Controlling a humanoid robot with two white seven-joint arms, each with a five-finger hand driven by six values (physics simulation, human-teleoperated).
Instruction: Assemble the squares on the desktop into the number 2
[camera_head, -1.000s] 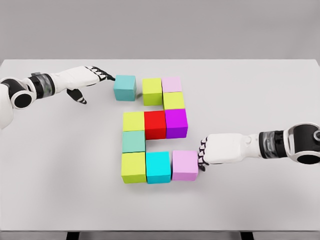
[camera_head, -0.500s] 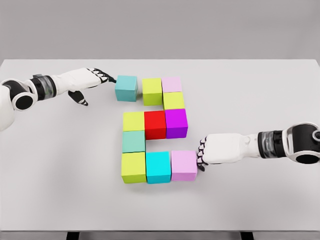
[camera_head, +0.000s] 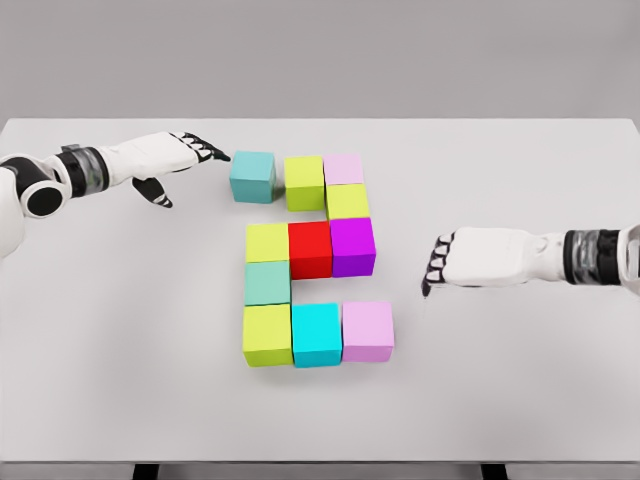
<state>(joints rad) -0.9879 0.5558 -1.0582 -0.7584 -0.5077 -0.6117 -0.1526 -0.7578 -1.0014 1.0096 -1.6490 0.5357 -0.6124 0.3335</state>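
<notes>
Teal cube (camera_head: 252, 176) just beside left hand (camera_head: 180, 153) fingertips

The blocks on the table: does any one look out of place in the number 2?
Yes. The teal block at the top left sits apart from the yellow-green block beside it, with a visible gap. The other blocks touch.

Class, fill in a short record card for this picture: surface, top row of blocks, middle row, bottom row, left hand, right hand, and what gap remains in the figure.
surface: white table
top row: teal block, lime block, pink block
middle row: lime, red block, purple block
bottom row: lime, cyan block, lilac block
left hand: open, fingertips just left of teal block
right hand: open, apart from all blocks
gap: small space between teal and lime in top row
</notes>
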